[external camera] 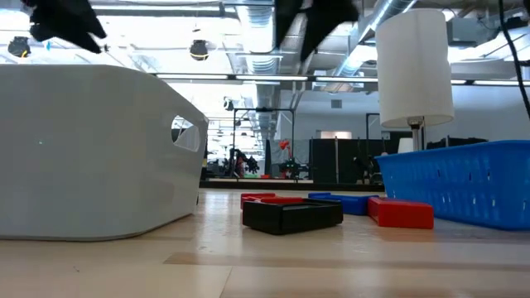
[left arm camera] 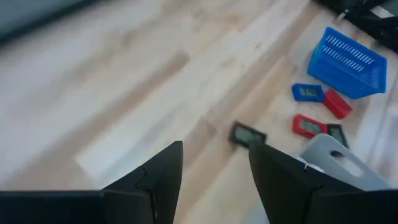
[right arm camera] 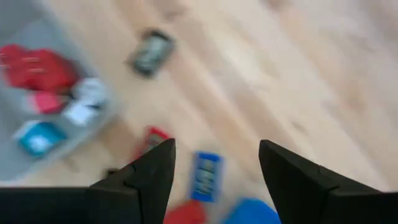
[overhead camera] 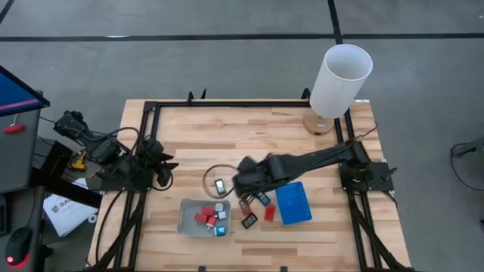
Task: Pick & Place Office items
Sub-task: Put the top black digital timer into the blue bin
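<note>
Office items split into two lots. One lot already sits in the grey tray (overhead camera: 184,219) at the near middle of the table: several red blocks (overhead camera: 203,218), a white bit and a cyan bit (overhead camera: 220,230) bunched toward its right end. The other lot lies loose on the wood: a black rectangle with a pale face (overhead camera: 220,187) just beyond the tray, a second black piece (overhead camera: 249,221) right of the tray, a red block (overhead camera: 269,213) beside it, and a blue-faced piece (overhead camera: 264,199) by the far left side of the blue tray (overhead camera: 295,204). The right wrist view shows one more red piece (right arm camera: 149,138) and the blue-faced one close under the right gripper (right arm camera: 216,163). The blue tray looks to hold nothing, as far as the high view lets me tell. Right gripper hangs over the loose pieces between the two trays, fingers apart, nothing between them. Left gripper (left arm camera: 215,163) is moving at the left edge of the table, well apart from the items, fingers apart and holding nothing. White cylinder (overhead camera: 339,80) stands at the far right corner, not involved. My read: roughly half done, about five pieces in the grey tray, five or so left on the table, next pick probably from the cluster under the right arm.
</note>
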`<state>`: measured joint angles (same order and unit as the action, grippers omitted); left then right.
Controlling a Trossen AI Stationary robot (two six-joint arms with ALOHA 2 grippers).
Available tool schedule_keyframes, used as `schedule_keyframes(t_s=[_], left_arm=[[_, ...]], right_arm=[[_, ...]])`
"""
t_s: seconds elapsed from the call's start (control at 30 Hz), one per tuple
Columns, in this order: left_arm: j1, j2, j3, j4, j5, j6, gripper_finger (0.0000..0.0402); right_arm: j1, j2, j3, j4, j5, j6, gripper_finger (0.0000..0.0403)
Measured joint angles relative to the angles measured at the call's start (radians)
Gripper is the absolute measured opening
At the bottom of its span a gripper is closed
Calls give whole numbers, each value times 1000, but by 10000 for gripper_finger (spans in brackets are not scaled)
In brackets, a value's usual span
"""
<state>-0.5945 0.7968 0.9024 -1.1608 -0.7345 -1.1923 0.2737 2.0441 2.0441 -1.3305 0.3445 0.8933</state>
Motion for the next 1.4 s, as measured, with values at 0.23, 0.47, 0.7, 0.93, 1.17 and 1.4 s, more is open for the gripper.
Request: schedule_keyframes(t_s=[0.23, 0.47, 0.7, 0.93, 1.17, 1.4], left_arm=[[6, 72, 0, 117, 145, -152, 183], [133, 281, 0, 448, 399, -151, 209], [334, 466, 0, 715, 535, -209, 236], [532, 539, -1, 622, 634, -283, 260], [597, 606, 0, 607, 825, -283, 320], [614, 708, 0, 607, 977, -325, 382]], right_arm=[[10, -118, 0, -239, 82, 198, 223], [72, -215, -11, -241, 140, 305, 223], [131, -277, -11, -241, 159, 390, 223], [212, -310, -12, -240, 204, 462, 223], [281, -317, -12, -240, 266, 529, 223], [310, -317, -12, -241, 285, 510, 223]])
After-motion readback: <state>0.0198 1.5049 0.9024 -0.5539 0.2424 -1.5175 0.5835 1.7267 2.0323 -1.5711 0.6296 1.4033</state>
